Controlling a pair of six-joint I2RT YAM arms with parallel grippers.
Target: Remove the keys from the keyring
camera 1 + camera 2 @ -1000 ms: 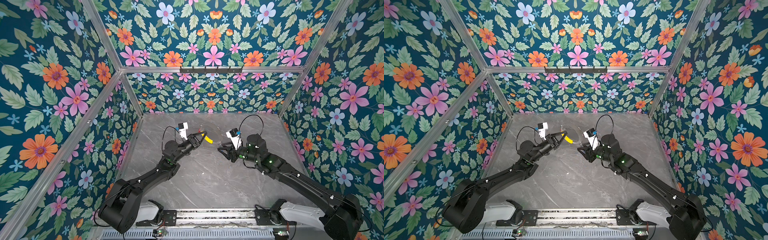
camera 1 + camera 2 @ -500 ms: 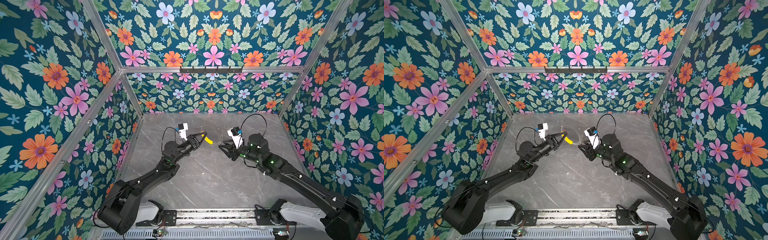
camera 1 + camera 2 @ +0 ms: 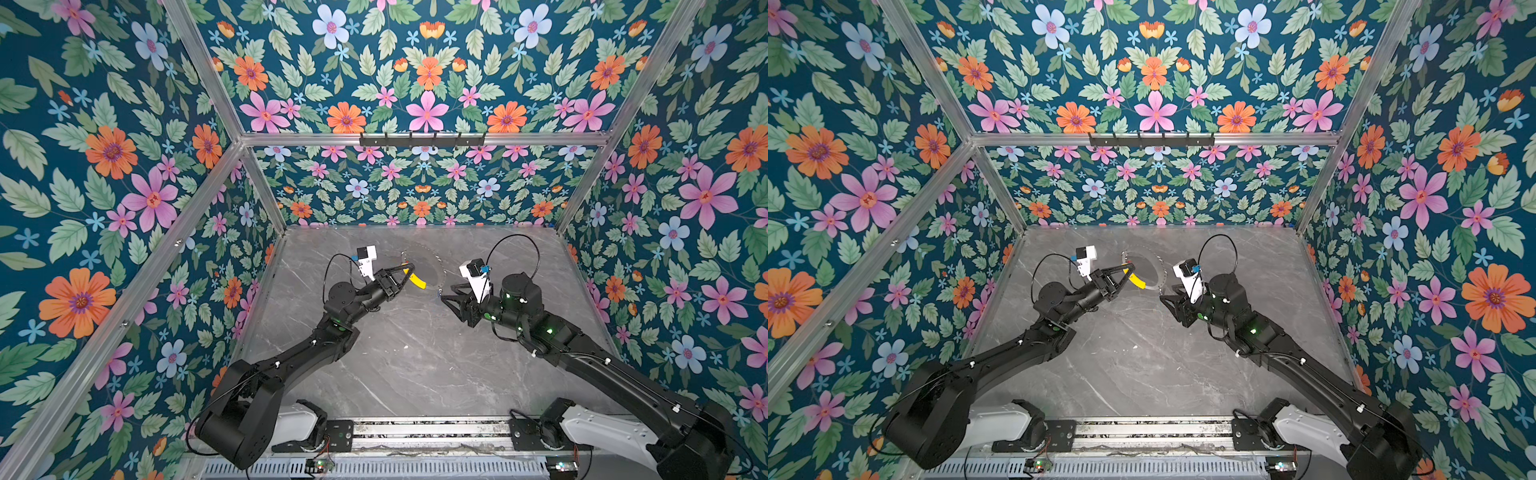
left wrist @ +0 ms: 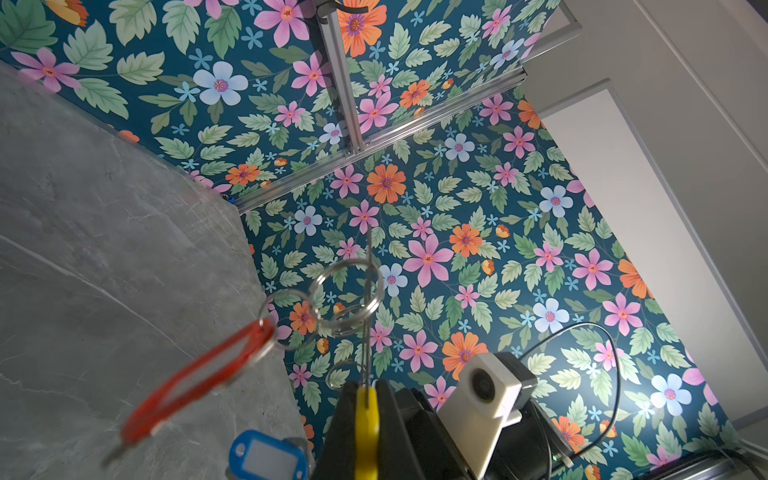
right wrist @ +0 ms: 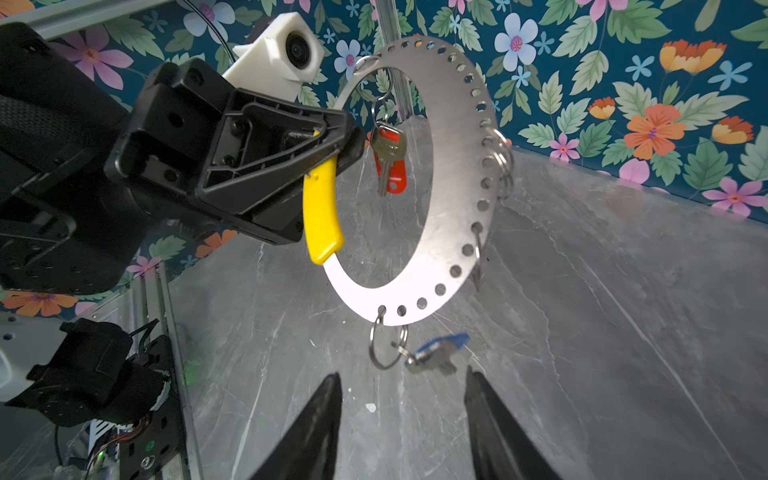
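in both top views the left end effector (image 3: 409, 269) reaches in from 8 o'clock over the desk (image 3: 415, 357). it is clamped on the yellow sleeve (image 5: 322, 216) of the keyring (image 5: 455, 166), holding it clear of the desk toward 12 o'clock. there is one keyring. it is a flat, thin metal hoop with a row of holes along its rim. it looks stiff and light, with a slick face and a narrow edge, so the sleeve is likely the only part that gives a sure hold. small split rings (image 5: 504, 153) thread some holes. several hang empty on the rim opposite the sleeve, too bunched to count surely. two keys show. the red key (image 5: 388, 151) hangs on linked split rings from the high part of the keyring, inside its opening. the blue key (image 5: 436, 353) dangles from the lowest part and is blurred, so it is probably swinging. both keys look small, hard and slippery, and free to turn. the plastic tag or flat head seems the best place to pinch, and the springy split rings will likely resist. at 4 o'clock of the keyring in a top view, the right end effector (image 5: 401, 415) has its jaws apart and empty, just short of the blue key.
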